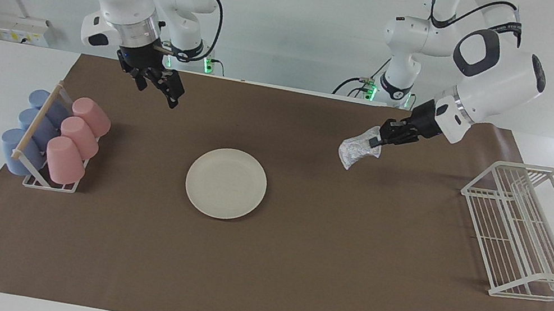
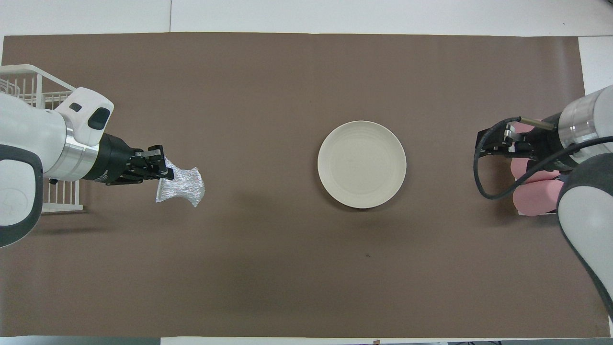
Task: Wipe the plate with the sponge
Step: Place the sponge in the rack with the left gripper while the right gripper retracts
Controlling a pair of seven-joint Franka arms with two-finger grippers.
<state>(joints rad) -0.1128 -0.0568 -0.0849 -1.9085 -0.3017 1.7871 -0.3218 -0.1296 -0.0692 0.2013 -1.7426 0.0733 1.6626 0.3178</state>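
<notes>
Clearly the wipe has not begun: the left gripper (image 1: 378,139) is clenched on the sponge (image 1: 355,151) in the air over bare mat (image 1: 346,281), well apart from the plate (image 1: 226,183) at mid-table. Next, carry it over the plate and lower. The right gripper (image 1: 166,87) waits, released, near the cups (image 1: 72,139); the path is open.

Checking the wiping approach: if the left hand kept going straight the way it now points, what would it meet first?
The left hand, shut on the silvery glittery sponge, points nearly straight down. The sponge would probably touch bare brown mat first, short of the round cream-white plate; depth is unclear.
</notes>
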